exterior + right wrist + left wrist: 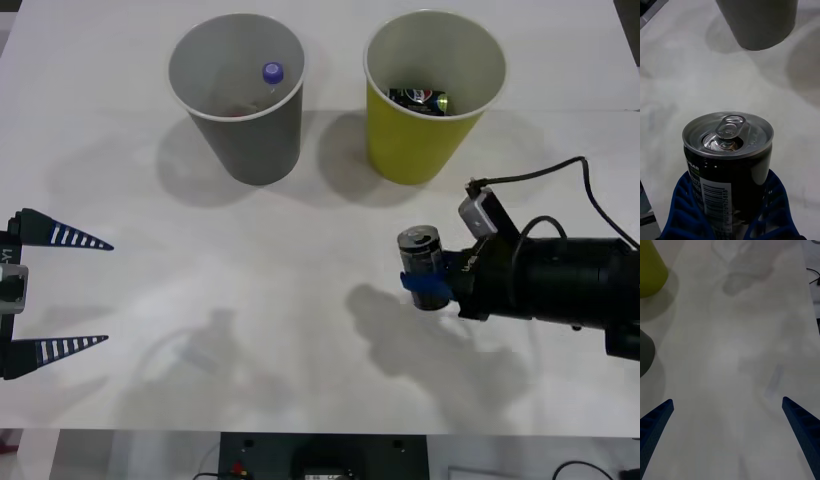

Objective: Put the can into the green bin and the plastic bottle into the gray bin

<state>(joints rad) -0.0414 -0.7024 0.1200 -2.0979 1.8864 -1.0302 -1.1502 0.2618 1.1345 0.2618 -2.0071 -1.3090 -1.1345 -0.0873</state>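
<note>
My right gripper (424,283) is shut on a dark can (419,252) with a silver top and pull tab, held upright above the table in front of the green bin (432,140). The right wrist view shows the can (728,165) between the blue fingers (685,210). Another dark can (418,98) lies inside the green bin. The plastic bottle (272,74), with its blue-violet cap, rests inside the gray bin (250,135) at the back left. My left gripper (62,291) stands open at the table's left edge, nothing between its fingers.
The white table (250,330) spreads bare between the grippers and the two bins. A black cable (560,175) loops off the right wrist. The left wrist view catches the green bin (649,272) and gray bin (644,352) at one side.
</note>
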